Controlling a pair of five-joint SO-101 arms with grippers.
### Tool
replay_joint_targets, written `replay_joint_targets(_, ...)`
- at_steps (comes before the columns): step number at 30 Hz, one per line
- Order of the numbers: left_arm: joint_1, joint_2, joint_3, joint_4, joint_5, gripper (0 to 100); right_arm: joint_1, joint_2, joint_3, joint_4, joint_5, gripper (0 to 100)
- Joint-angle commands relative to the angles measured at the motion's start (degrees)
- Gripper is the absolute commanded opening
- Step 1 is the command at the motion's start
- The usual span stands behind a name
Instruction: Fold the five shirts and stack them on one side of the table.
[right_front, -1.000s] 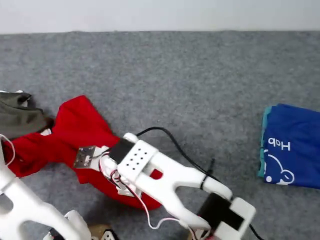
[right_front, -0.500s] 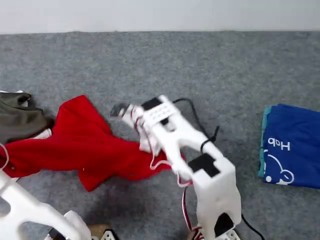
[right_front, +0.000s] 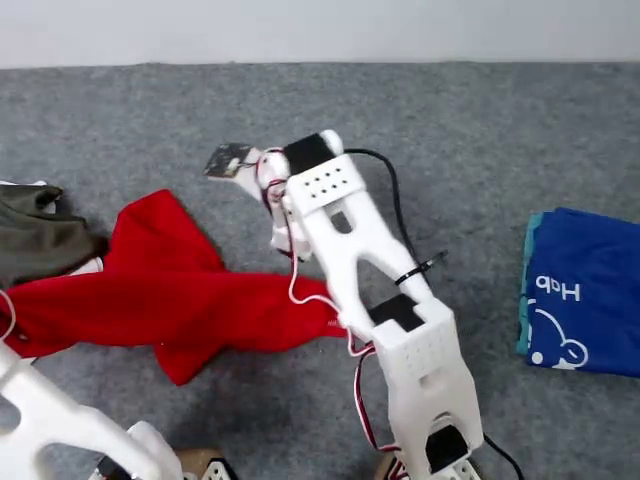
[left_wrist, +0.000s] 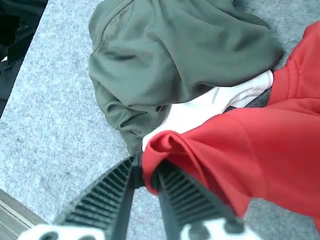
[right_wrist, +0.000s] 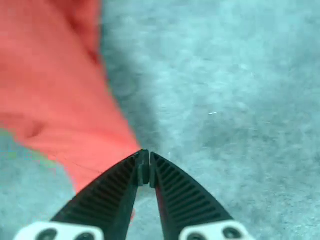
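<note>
Red soft cloth shirt (right_front: 190, 300) lies crumpled, one folded edge pinched in our left gripper (left_wrist: 149, 176). Our right gripper (right_wrist: 144, 167), pressed together on nothing, hangs near its other edge. We judge it light and limp, best taken at corners.

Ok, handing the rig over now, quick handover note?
Left pincer: shut on a corner of the red shirt. Right pincer: shut, nothing visibly held, above the red shirt's edge.
Red shirt spread unfolded mid-table; olive shirt crumpled at the high view's left edge over white cloth; blue shirt folded at its right edge.
Done: blue. Left: fold red, olive, the rest; stack.
</note>
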Motion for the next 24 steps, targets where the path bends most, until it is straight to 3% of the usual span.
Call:
replay_joint_targets(1,-0.1,-0.2,-0.3,-0.7,0.8,1,-1.3,-2.1,-3.2,2.8,-4.6,0.9)
replay_joint_targets(5,-0.1,-0.1,-0.2,-0.7,0.8,1,-3.9,-5.4,1.0,2.8,-7.1,0.9)
replay_joint_targets(11,-0.1,-0.1,-0.2,-0.7,0.8,1,-10.4,-12.8,18.2,2.4,-9.6,0.9)
replay_joint_targets(16,-0.1,-0.2,1.1,-1.0,0.8,1,-13.0,-10.3,25.3,-0.2,-9.4,0.9)
replay_joint_targets(24,-0.1,-0.4,2.1,-0.5,0.7,1,-0.9,1.3,22.8,-15.4,-4.4,0.9)
